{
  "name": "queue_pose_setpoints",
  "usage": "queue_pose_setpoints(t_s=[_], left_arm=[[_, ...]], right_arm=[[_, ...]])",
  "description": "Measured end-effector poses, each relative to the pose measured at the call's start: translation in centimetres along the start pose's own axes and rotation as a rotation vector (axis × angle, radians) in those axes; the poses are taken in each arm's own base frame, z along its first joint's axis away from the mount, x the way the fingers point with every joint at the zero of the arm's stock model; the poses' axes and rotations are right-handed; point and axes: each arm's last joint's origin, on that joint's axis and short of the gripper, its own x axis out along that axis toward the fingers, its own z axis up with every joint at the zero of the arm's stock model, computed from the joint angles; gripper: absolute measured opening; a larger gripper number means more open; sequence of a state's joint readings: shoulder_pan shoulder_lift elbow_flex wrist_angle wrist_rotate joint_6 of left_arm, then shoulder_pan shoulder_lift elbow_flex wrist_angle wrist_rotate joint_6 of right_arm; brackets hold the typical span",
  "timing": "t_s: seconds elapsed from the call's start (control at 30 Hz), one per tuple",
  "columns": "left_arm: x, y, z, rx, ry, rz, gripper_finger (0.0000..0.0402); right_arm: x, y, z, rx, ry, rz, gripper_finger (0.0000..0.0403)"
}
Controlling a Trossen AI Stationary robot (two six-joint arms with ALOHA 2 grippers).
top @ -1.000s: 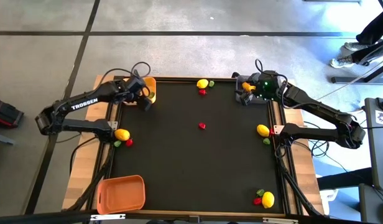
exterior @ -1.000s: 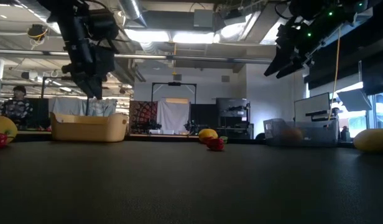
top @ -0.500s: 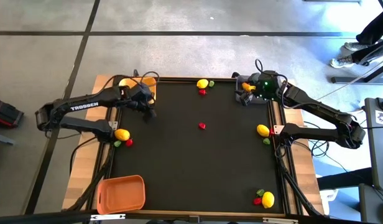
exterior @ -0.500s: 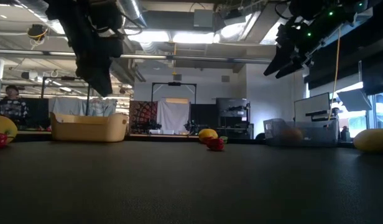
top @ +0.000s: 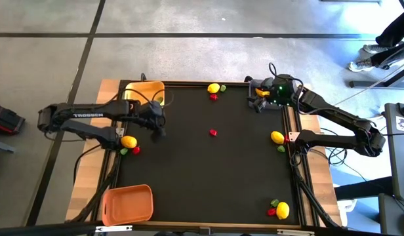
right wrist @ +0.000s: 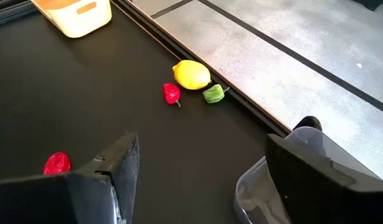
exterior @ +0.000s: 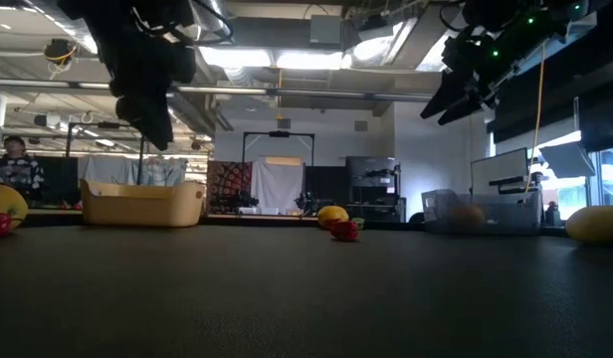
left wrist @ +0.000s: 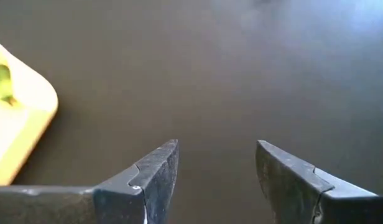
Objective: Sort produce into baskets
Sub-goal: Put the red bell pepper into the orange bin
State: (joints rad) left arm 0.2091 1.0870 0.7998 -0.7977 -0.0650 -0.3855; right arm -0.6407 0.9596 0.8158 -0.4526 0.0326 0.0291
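Note:
My left gripper (top: 160,130) (left wrist: 216,149) hangs open and empty over the bare black mat, just near-side of the yellow basket (top: 144,92), whose corner (left wrist: 20,118) holds a green piece (left wrist: 0,84). My right gripper (top: 258,102) (right wrist: 201,140) waits open and empty above the far right corner, over the dark grey basket (right wrist: 257,186). A lemon (right wrist: 191,74), a red piece (right wrist: 171,93) and a green piece (right wrist: 213,94) lie together at the far edge. A lone red piece (top: 213,132) lies mid-table. The orange basket (top: 128,203) sits at the near left corner.
More produce lies in clusters: a lemon (top: 128,141) with green and red pieces by the left edge, a lemon (top: 277,137) with a green piece by the right edge, and a lemon (top: 282,210) with red and green pieces at the near right corner. The mat's middle is bare except for the lone red piece.
My left gripper has swung from above the yellow basket toward the table's near edge and slightly toward the middle, turning as it went, and now hangs over the bare mat. Its fingers have stayed open.

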Motion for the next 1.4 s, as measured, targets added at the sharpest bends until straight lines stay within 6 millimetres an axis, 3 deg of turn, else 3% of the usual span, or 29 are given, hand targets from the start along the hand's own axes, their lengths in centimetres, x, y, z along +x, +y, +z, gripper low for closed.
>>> queue_pose_setpoints(t_s=[0.17,0.4,0.77,1.17,1.4], left_arm=[[-0.1,-0.8,-0.9,0.005,0.058,-0.007,0.0208],[-0.1,-1.7,-0.7,0.02,0.008,-0.048,0.0207],[-0.2,-1.7,-0.3,0.027,-0.039,-0.029,0.0207],[-0.2,-1.8,-0.2,0.042,-0.055,-0.034,0.0207],[-0.2,-1.8,-0.2,0.042,-0.057,-0.035,0.0207]], right_arm=[[0.0,0.1,0.0,-0.01,0.0,0.018,0.0285],[0.3,1.0,0.1,-0.028,-0.003,0.269,0.0285],[2.3,5.9,-0.1,-0.136,0.022,0.428,0.0285],[6.9,10.9,-2.2,-0.236,0.122,0.505,0.0285],[10.2,12.6,-3.8,-0.257,0.17,0.518,0.0285]])
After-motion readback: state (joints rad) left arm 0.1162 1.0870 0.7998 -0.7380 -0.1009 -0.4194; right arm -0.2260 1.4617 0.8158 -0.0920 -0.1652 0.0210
